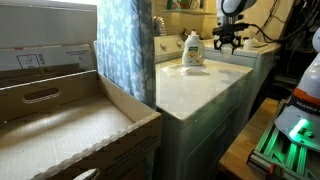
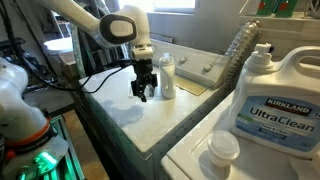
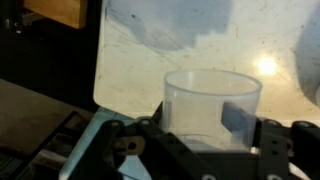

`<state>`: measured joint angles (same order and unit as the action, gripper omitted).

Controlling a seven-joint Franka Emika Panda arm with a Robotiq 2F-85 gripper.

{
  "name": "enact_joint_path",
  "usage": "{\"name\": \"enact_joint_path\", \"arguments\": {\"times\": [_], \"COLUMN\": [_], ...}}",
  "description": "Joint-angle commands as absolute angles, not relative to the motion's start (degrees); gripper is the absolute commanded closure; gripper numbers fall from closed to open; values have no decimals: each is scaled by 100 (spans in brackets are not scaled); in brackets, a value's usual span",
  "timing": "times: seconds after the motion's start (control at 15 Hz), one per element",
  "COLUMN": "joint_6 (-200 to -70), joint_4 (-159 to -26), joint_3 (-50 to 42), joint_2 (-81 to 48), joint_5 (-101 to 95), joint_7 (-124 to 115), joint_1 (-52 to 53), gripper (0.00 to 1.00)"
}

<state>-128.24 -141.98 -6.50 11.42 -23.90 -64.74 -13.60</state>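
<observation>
**A clear cup in my hand, beside the small bottle**

My hand (image 2: 145,92) hangs fingers-down over the white washer top (image 2: 125,125), just beside a small white bottle (image 2: 167,75) that stands upright near the back of that surface. In the wrist view a clear plastic cup (image 3: 212,100) sits between my fingers with its mouth up. My jaws are about halfway in and pressed against its sides, so I judge that I am holding it. Gripping it by the wall keeps the rim level and the mouth free. In both exterior views the cup is faint, but I can make it out.

The small bottle stands on its base with its cap on, close enough to my hand to be the nearest thing to it.

On the neighbouring machine, close to the camera, stands a big white jug (image 2: 275,100). Its blue label reads "KIRKLAND" and "UltraClean". A small lidded white tub stands in front of it. Any label on the small bottle is too small to read. The print on the cardboard box (image 1: 60,110) I cannot read either.
</observation>
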Motion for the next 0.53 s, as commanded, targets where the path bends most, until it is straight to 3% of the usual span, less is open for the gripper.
{"name": "enact_joint_path", "arguments": {"times": [0.0, 0.2, 0.27, 0.47], "joint_6": [-12778, -12759, -12759, -12584], "joint_4": [-14162, -14156, -14156, -13948], "joint_3": [-628, -619, -619, -376], "joint_2": [1240, 1359, 1355, 1325], "joint_5": [-2449, -2499, -2503, -4062], "joint_7": [-6391, -6312, -6309, -7121], "joint_1": [-1413, -1452, -1451, -1684], "gripper": [41, 41, 66, 66]}}
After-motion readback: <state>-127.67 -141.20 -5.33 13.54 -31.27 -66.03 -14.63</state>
